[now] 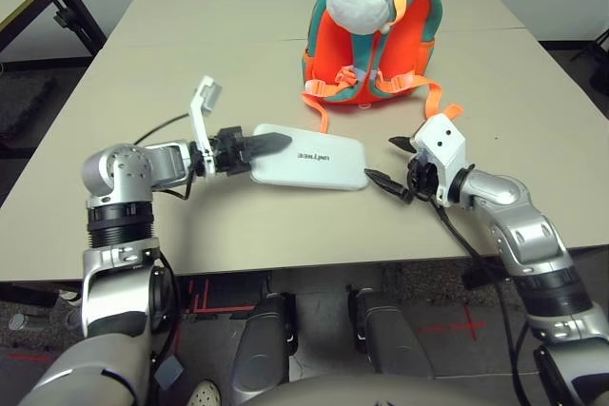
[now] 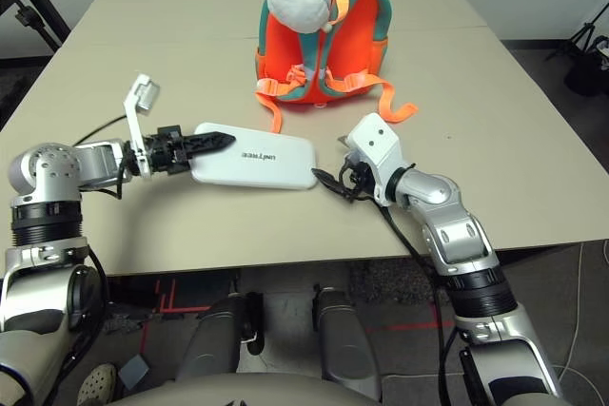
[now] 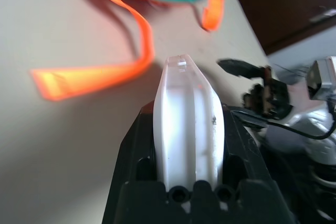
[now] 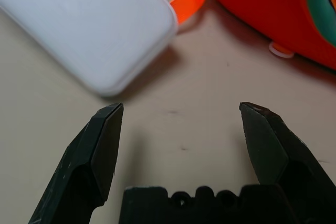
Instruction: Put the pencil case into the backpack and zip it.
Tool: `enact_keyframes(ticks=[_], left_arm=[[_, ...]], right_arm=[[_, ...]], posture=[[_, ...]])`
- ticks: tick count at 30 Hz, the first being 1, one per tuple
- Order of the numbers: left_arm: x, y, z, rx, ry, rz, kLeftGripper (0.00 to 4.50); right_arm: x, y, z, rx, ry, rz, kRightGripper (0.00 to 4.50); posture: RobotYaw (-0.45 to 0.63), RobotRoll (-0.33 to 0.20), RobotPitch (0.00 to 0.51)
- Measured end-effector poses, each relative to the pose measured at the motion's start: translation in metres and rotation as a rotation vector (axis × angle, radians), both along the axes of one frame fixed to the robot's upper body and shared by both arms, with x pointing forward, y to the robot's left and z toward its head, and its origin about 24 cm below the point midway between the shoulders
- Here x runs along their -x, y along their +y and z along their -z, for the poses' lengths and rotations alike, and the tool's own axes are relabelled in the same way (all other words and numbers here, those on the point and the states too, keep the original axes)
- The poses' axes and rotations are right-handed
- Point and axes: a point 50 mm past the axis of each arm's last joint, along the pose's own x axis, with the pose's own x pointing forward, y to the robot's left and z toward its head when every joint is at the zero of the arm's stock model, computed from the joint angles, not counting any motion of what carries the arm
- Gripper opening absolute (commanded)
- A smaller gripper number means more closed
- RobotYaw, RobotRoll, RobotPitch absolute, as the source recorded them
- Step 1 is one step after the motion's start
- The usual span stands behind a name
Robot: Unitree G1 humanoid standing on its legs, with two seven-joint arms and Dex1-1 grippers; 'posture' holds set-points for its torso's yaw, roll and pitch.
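The left claw [image 1: 255, 151] is gripping one short end of the white pencil case [image 1: 314, 161], its black fingers [image 3: 134, 150] pressing on either flat side. The case is stretching across the beige counter [image 1: 190, 54] toward the right claw [image 1: 392, 163], which is standing wide open with nothing between its fingers [image 4: 102, 145], just beside the case's far end. The orange backpack [image 1: 376, 30] is standing farther back on the counter, its straps trailing toward the case.

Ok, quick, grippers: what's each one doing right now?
Left gripper: shut on the pencil case, gripping its end.
Right gripper: open, holding nothing, just beside the case's other end.
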Motion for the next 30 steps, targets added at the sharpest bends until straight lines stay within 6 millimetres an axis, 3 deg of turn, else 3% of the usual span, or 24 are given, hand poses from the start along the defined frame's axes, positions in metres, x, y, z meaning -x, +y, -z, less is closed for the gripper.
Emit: enact_keyframes(ticks=[11, 18, 24, 30], left_arm=[[-0.001, 0.023, -0.026, -0.050, -0.182, -0.097, 1.26], [-0.009, 0.039, -0.074, -0.025, -0.514, -0.253, 1.26], [-0.016, 0.052, -0.079, -0.043, -0.648, -0.375, 1.26], [-0.023, 0.057, -0.075, -0.049, -0.710, -0.452, 1.26]], right_arm=[[-0.014, -0.008, -0.011, -0.108, 0.017, 0.102, 4.50], [-0.024, -0.001, -0.027, -0.310, 0.046, 0.149, 4.50], [-0.036, 0.006, -0.049, -0.410, 0.011, 0.167, 4.50], [-0.046, 0.018, -0.057, -0.454, -0.005, 0.186, 4.50]], posture=[[-0.04, 0.000, 0.145], [-0.03, 0.000, 0.139], [-0.03, 0.000, 0.139], [-0.03, 0.000, 0.136]])
